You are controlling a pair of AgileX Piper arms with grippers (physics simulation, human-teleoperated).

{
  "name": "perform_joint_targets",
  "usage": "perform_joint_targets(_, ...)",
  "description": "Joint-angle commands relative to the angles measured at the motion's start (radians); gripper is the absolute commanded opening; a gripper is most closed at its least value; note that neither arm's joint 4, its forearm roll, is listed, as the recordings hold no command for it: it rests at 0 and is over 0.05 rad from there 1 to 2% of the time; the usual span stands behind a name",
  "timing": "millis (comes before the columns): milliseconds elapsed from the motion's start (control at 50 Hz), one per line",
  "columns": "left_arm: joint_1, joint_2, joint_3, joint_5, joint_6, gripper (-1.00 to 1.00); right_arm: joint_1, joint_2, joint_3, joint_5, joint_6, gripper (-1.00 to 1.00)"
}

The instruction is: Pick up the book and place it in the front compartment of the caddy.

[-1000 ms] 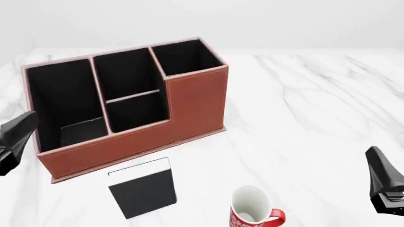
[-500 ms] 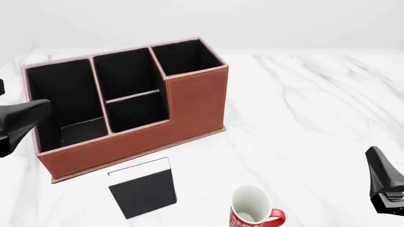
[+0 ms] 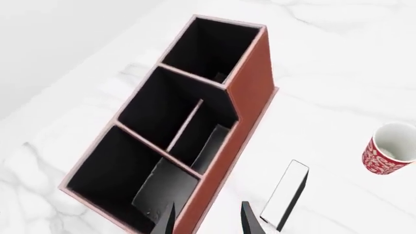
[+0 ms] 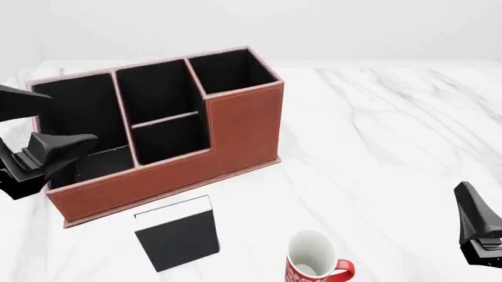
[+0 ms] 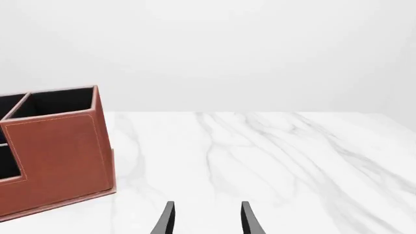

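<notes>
The black book [image 4: 177, 232] stands upright on the table just in front of the reddish-brown caddy [image 4: 243, 126]; in the left wrist view the book [image 3: 285, 194] shows its white page edge. The front compartment [image 4: 153, 88] is the middle cell in front of the low partition, and it is empty; it also shows in the left wrist view [image 3: 153, 109]. My left gripper [image 4: 72, 118] is open and empty, hovering over the caddy's large end cell, its fingertips [image 3: 166, 222] above that cell's front wall. My right gripper [image 4: 472, 218] is open and empty at the right edge, far from the book.
A red-and-white mug [image 4: 314, 263] stands to the right of the book near the table's front edge; it also shows in the left wrist view [image 3: 390, 148]. The marble table [image 4: 392, 129] stretches to the right of the caddy. The right wrist view shows the caddy's right end [image 5: 58, 146].
My left gripper has risen and moved right from the table's left edge to over the caddy's large end cell. The right gripper, book and mug have not moved.
</notes>
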Motion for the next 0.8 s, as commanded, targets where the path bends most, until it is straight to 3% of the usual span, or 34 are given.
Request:
perform_joint_targets(20,-0.035,0.057,-0.022,0.033,0.056,1.00,0.000,-0.003,0.001,0.002,0.001,1.00)
perform_joint_targets(380,-0.073,0.163,-0.072,0.065,0.104,1.00,0.000,-0.001,0.001,0.000,0.000,1.00)
perform_joint_targets(480,-0.065,0.201,-0.084,0.072,0.147,1.00,0.000,-0.001,0.001,0.000,0.001,1.00)
perform_joint_targets(800,-0.122,0.257,-0.069,0.086,0.152,1.00,0.000,0.002,0.001,-0.003,0.000,1.00)
